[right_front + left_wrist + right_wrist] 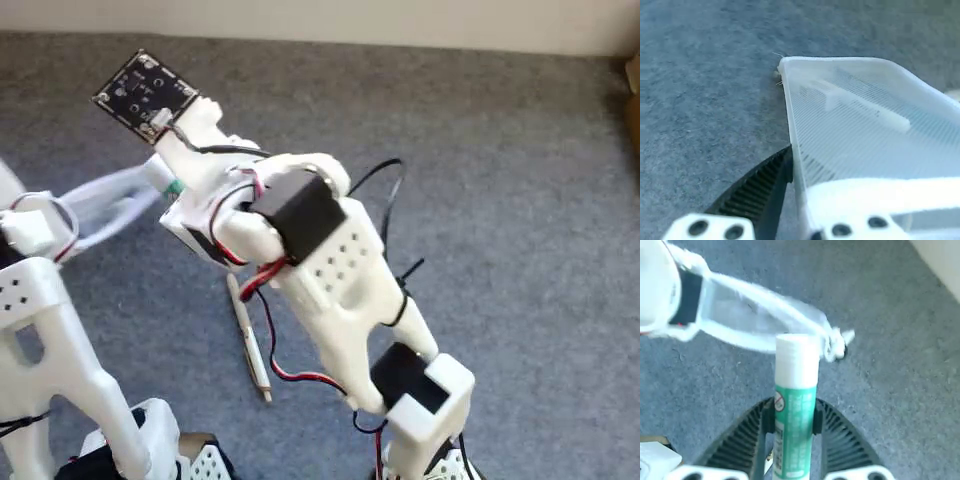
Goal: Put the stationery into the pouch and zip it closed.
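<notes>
Over the grey worktop [520, 180], the right gripper [794, 410] grasps a green-and-white glue stick [796, 365], whose white cap sits just beside the clear mesh pouch [745, 315]. The left gripper [795, 167] is clamped on the pouch's edge. A pale long item [855, 105] shows through the mesh. A pen [250, 345] lies on the worktop beneath the right arm.
</notes>
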